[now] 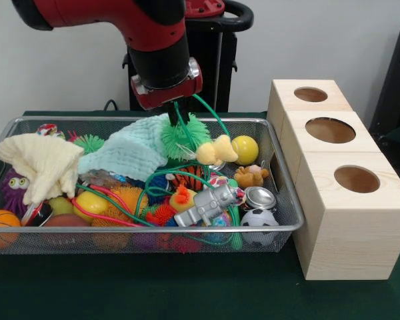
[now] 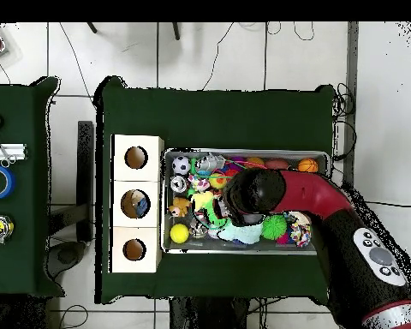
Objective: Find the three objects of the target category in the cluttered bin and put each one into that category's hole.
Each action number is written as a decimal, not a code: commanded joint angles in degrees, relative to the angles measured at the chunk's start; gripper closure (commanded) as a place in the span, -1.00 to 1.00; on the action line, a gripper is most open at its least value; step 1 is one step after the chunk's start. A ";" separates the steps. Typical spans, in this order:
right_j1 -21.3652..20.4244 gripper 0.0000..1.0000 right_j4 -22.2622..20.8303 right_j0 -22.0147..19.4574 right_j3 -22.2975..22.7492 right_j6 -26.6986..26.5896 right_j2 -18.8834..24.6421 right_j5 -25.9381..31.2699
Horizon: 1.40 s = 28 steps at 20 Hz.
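The red and black arm reaches down into the silver wire-mesh bin (image 1: pixel 280 180) on the green tabletop (image 1: pixel 187 293), its claw (image 1: pixel 178 123) buried in a green spiky rubber ball (image 1: pixel 187 137) at the bin's far side; whether the claw is wide or narrow cannot be told. Beside that ball lie a pale mint knitted cloth (image 1: pixel 127 153), a yellow plush duck (image 1: pixel 217 151) and a smooth yellow ball (image 1: pixel 245 149). A cream cloth (image 1: pixel 43 163) drapes the other end. Beside the bin stands a light wooden box with three round holes (image 1: pixel 331 130).
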 commanded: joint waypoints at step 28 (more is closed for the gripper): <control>-19.43 1.00 -2.57 -20.32 18.92 -21.25 24.80 3.83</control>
